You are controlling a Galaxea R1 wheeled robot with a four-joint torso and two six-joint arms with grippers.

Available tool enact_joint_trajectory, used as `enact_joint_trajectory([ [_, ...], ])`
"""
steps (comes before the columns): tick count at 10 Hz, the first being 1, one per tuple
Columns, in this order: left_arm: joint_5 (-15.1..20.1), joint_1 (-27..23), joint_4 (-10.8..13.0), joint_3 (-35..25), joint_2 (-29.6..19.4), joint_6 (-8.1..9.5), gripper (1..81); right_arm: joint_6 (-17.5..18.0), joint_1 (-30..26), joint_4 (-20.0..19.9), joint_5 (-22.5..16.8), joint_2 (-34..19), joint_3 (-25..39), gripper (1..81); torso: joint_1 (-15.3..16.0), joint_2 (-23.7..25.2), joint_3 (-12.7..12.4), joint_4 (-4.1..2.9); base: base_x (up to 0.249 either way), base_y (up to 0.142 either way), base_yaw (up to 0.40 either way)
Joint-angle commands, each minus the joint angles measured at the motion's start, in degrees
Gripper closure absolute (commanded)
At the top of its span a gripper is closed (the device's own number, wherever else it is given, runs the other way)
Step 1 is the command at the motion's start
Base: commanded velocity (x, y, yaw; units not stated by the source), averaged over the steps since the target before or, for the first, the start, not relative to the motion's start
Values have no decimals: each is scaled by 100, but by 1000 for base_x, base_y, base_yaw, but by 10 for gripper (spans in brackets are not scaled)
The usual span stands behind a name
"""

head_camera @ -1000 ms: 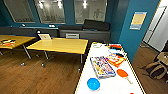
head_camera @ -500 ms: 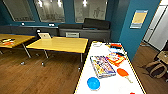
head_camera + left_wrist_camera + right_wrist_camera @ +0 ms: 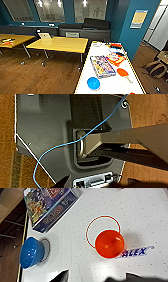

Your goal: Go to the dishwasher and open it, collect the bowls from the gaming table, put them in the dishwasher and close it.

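Two bowls – one blue bowl, one orange bowl – two board-game boxes, one paddle.

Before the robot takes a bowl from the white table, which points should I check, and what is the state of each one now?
1. Blue bowl within view of the right wrist camera: ok; it stands upright near the edge of the gaming table.
2. Orange bowl free to take: ok; it stands alone, overlapping a red printed circle, nothing touching it.
3. Board-game box apart from both bowls: ok; bare white top lies between them.
4. Blue bowl safe from falling: cannot tell; it sits very near the table edge.
5. Right gripper open: cannot tell.
6. Left gripper free: cannot tell; its camera faces the robot's own dark plate and a blue cable.
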State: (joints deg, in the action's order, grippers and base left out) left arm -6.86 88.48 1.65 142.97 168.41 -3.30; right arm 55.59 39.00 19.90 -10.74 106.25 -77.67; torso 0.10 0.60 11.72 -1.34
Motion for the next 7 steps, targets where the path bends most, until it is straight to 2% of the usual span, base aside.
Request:
enact_joint_trajectory([
  [1,361,-89,-15,-41,-18,-65,10,110,-792,-460,-719,259,-889,10,0,0,0,0,0,0,0],
  [7,370,-89,-33,-32,-27,-56,10,110,-818,-522,-728,373,-1680,10,2,0,2,0,0,0,0],
])
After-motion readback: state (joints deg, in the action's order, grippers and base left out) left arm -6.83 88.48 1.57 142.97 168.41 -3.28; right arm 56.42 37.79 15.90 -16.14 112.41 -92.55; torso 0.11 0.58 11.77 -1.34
